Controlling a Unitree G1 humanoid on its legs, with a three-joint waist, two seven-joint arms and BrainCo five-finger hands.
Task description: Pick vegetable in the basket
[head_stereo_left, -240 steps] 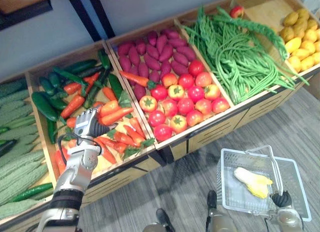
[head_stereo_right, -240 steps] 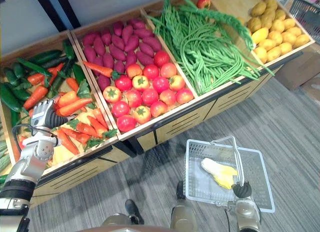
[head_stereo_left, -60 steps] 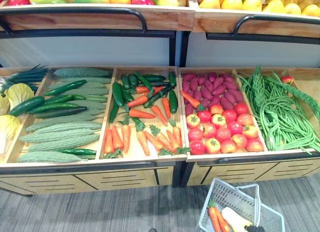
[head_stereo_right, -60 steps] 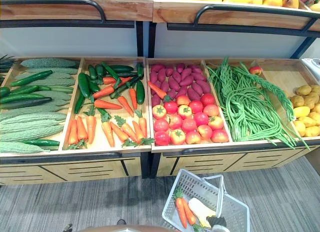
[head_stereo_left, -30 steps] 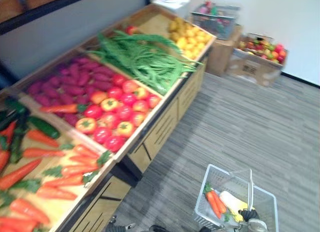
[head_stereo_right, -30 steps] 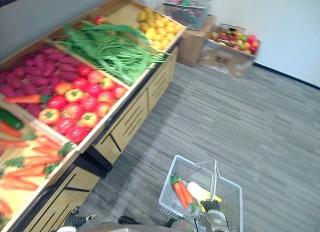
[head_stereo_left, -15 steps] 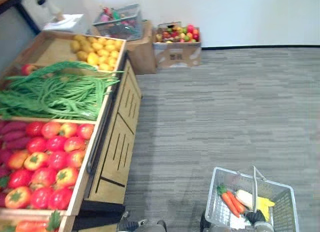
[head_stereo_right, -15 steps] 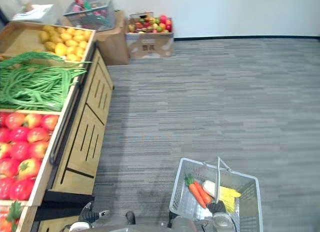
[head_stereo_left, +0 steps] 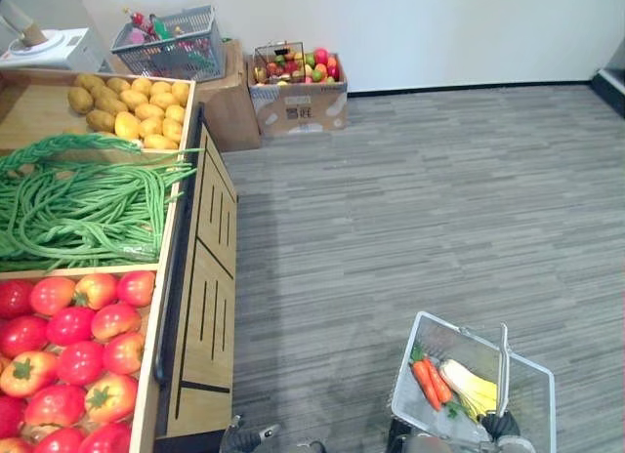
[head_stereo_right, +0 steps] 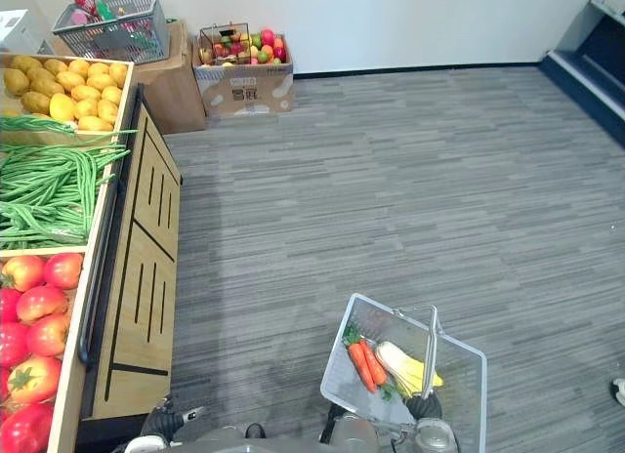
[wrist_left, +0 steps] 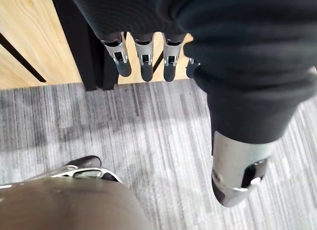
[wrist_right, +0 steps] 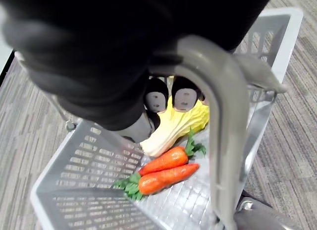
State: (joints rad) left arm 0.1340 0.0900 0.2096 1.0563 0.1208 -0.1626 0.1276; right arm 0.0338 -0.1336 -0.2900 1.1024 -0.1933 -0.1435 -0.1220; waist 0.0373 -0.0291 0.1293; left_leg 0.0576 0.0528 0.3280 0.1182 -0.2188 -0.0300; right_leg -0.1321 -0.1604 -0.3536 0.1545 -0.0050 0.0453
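Two carrots [wrist_right: 166, 176] and a cabbage [wrist_right: 173, 128] already lie in the basket [wrist_right: 74, 155], my right hand [wrist_right: 184, 96] curled round its handle [wrist_right: 223, 116], my left hand [wrist_left: 142, 56] hanging slack and empty beside the stand [head_stereo_left: 205, 307], so I judge the picking done unless more is wanted.

The right hand [head_stereo_left: 500, 426] is cut off by the near edge, its fingers [wrist_right: 185, 93] curled round the basket [head_stereo_left: 532, 394] handle [wrist_right: 228, 121]. Fingertips and handle cover part of the cabbage [wrist_right: 173, 126]. The tomatoes [head_stereo_left: 73, 326] and green beans [head_stereo_left: 78, 204] run off the left edge. Mixed round fruit fills the far cardboard box [head_stereo_left: 298, 97], but what fills the grey crate [head_stereo_left: 171, 43] is too small to tell
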